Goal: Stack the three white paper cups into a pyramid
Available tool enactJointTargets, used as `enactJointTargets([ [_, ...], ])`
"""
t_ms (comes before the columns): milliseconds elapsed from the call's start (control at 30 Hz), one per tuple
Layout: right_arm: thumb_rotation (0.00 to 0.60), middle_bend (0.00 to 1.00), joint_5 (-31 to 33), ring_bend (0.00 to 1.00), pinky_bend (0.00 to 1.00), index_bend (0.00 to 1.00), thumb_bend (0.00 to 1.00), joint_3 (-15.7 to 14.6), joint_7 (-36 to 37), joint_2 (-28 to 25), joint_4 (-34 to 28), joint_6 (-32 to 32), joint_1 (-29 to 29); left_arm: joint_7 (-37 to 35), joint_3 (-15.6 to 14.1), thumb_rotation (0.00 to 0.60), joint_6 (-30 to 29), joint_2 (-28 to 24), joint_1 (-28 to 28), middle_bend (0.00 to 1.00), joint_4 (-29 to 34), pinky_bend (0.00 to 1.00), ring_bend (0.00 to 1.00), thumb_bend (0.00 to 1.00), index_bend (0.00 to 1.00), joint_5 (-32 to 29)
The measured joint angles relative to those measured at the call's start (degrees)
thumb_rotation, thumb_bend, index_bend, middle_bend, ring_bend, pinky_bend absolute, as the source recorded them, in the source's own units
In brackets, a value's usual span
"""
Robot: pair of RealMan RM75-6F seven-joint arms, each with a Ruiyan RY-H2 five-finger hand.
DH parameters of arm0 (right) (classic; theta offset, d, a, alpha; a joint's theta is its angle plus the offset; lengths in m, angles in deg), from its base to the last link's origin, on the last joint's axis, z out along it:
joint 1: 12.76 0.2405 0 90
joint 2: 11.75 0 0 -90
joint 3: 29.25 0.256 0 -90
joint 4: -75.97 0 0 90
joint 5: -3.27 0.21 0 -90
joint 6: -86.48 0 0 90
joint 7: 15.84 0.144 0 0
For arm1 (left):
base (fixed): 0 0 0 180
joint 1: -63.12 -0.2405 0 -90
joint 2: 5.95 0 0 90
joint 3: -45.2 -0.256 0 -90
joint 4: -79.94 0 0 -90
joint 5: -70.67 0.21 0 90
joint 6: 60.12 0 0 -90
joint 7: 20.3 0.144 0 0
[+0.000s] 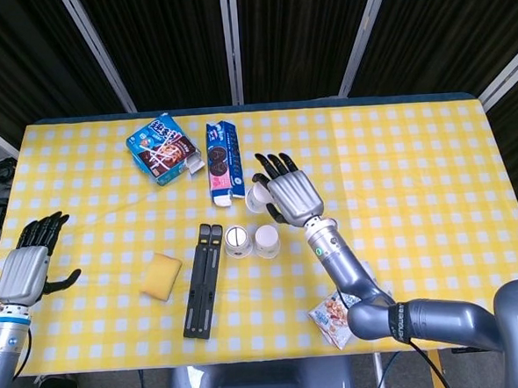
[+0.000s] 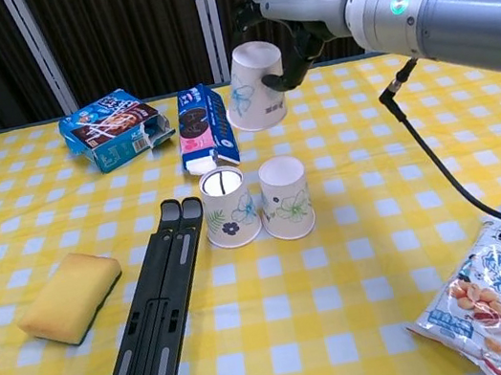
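Observation:
Two white paper cups with flower prints stand upside down side by side near the table's middle, the left cup (image 2: 227,208) (image 1: 236,241) and the right cup (image 2: 286,197) (image 1: 266,240). My right hand (image 2: 284,18) (image 1: 287,195) holds the third cup (image 2: 254,87) (image 1: 259,197) upside down and slightly tilted in the air, above and a little behind the pair. My left hand (image 1: 33,263) hovers open at the table's left edge, far from the cups, and shows only in the head view.
A black folded stand (image 2: 155,309) lies left of the cups, with a yellow sponge (image 2: 70,297) beyond it. Two blue snack boxes (image 2: 114,127) (image 2: 203,128) lie at the back. A snack bag (image 2: 495,293) sits front right.

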Motion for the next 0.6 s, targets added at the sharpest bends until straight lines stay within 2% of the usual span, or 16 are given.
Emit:
enactJointTargets([
  [333,0.6,0.0,1.21,0.0,0.0,0.34,0.42,-0.82,-3.59,2.16,-4.15,2.27,1.46,-1.35,0.17,0.6,0.04,-0.46,-0.26,0.0,0.12,0.0,0.0,0.26,0.0,0.62],
  [600,0.6,0.0,3.06,0.0,0.0,0.34,0.42,-1.9,-6.9,4.47,-4.74,3.38,2.74,-2.73,0.33,0.6,-0.34,-0.92,-0.59,0.0,0.21,0.0,0.0,0.26,0.0,1.13],
])
